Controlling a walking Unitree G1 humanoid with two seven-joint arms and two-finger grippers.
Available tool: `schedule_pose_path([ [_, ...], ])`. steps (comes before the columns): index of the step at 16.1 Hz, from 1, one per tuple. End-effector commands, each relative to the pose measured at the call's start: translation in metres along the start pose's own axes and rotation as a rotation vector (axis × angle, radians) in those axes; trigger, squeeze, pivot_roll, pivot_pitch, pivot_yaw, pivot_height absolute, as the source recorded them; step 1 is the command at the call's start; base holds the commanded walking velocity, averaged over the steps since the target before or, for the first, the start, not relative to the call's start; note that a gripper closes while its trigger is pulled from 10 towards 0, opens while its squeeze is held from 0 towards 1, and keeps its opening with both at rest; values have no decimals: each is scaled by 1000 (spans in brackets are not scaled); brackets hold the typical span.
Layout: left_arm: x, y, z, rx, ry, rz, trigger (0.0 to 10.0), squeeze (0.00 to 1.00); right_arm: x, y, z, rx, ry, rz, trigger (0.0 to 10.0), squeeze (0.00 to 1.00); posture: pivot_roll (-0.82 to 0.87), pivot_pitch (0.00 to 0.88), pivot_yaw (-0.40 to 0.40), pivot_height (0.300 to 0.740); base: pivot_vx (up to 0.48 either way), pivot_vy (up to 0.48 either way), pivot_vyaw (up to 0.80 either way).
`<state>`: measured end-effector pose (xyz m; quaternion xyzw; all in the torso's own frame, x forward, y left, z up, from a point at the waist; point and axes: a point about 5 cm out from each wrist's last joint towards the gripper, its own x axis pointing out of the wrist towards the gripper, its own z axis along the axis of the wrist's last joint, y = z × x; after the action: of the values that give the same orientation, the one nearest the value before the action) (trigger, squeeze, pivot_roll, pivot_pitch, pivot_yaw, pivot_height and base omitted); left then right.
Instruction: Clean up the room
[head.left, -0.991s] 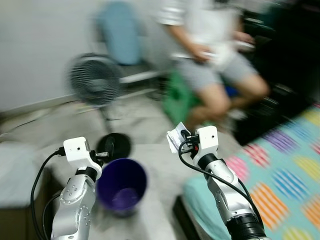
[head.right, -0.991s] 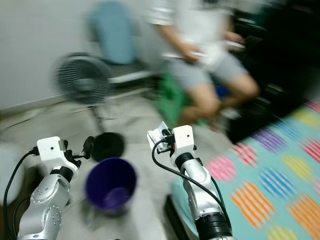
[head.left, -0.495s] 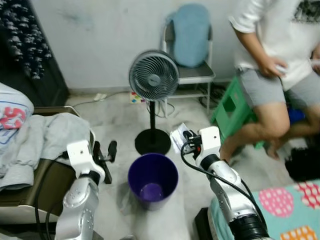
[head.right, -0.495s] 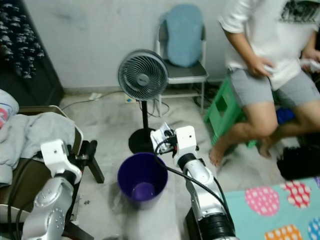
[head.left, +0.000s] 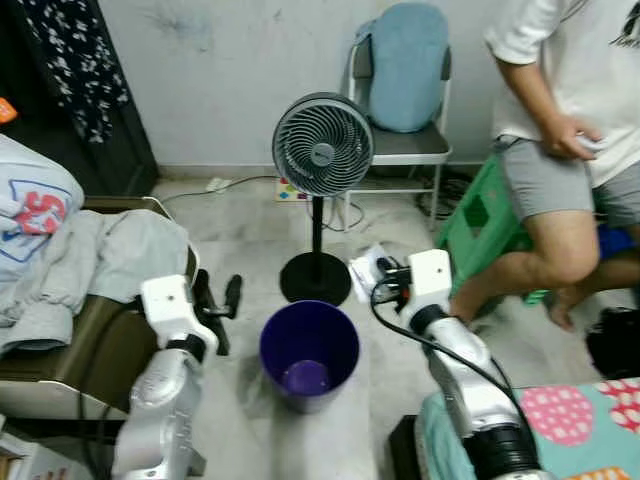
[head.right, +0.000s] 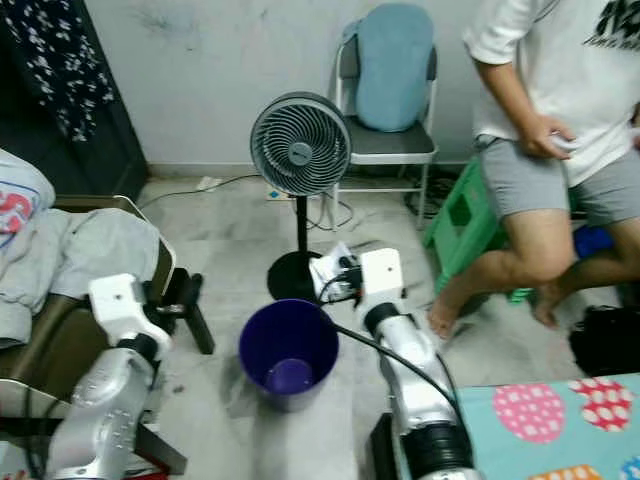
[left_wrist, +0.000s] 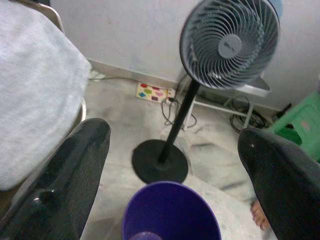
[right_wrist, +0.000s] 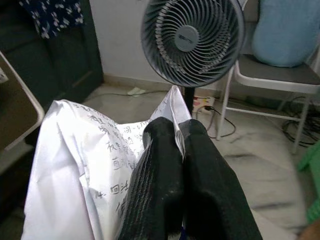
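Paper wrapper (right_wrist: 95, 150) pinched upright, right gripper (right_wrist: 176, 135), above purple bin (head.left: 309, 352).

bin (head.left: 309, 355) between arms | fan (head.left: 322, 146) behind bin | chair (head.left: 402, 120) behind fan

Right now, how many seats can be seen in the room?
3: a grey folding chair against the wall behind the fan, a green stool under the person, an armchair under clothes. Others may be hidden.
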<state>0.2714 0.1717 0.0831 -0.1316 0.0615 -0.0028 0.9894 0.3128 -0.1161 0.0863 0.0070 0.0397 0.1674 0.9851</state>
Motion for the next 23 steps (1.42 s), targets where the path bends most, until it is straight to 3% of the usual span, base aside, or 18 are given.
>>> schedule_pose_path([
  [1,0,0,1,-3,-8,-9,10000,0,3,2,2,-9,-1,14,10000,0,-80,19,-38,740,0,0,0],
  [14,1,-1,2,-6,-13,-20,10000,0,4,1,2,-8,2,13,10000,0,-79,21,-39,740,363,0,0],
  [18,3,0,3,-14,-19,-11,10000,0,6,1,3,-12,-1,12,10000,0,-78,25,-42,740,0,0,0],
  [23,3,0,3,-7,-22,-9,10000,0,7,1,3,-14,-3,12,10000,0,-77,24,-42,740,0,0,800],
])
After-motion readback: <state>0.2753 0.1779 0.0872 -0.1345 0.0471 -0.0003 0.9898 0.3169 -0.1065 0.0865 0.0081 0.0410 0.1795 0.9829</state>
